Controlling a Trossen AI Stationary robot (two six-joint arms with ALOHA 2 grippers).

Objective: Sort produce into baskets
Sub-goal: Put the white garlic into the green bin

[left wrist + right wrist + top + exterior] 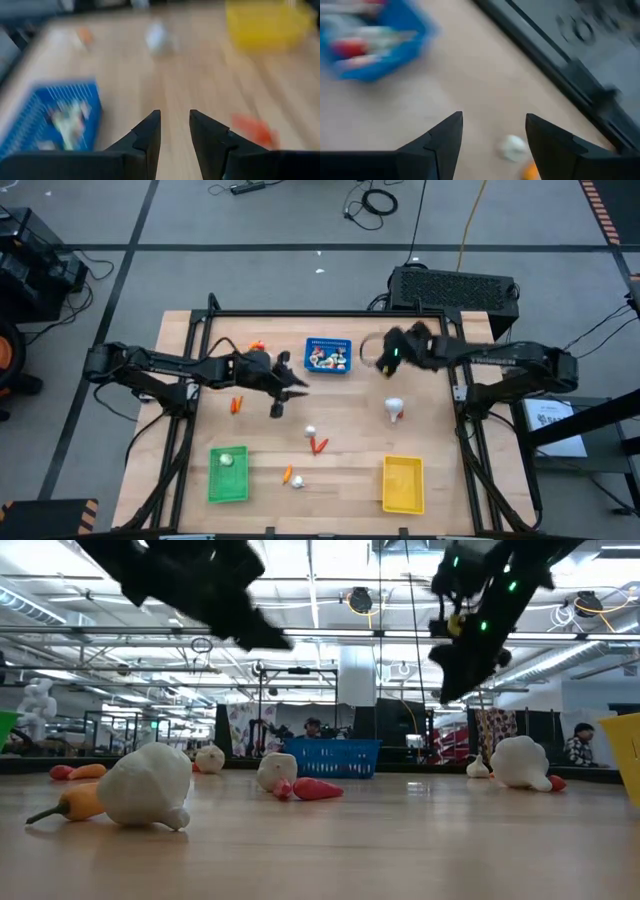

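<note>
I read the left gripper [297,385] raised above the table [350,450], just to the left of the blue basket [328,356]; its jaws stand narrow with a slim gap and nothing between them. The right gripper [383,360] hangs above the table just to the right of the same basket; its jaws stand wide and hold nothing. I count 3 baskets: the blue one at the far middle, already holding several mixed pieces; the green basket [228,473] at the near left, with 1 pale piece inside; the yellow basket [403,483] at the near right. Loose produce lies on the bare wood: a white bulb [395,409] below the right gripper, a white bulb with 2 red peppers [315,439] near the centre, an orange-and-white pair [292,477] just right of the green basket, and 2 orange-red sticks [237,404] under the left arm.
</note>
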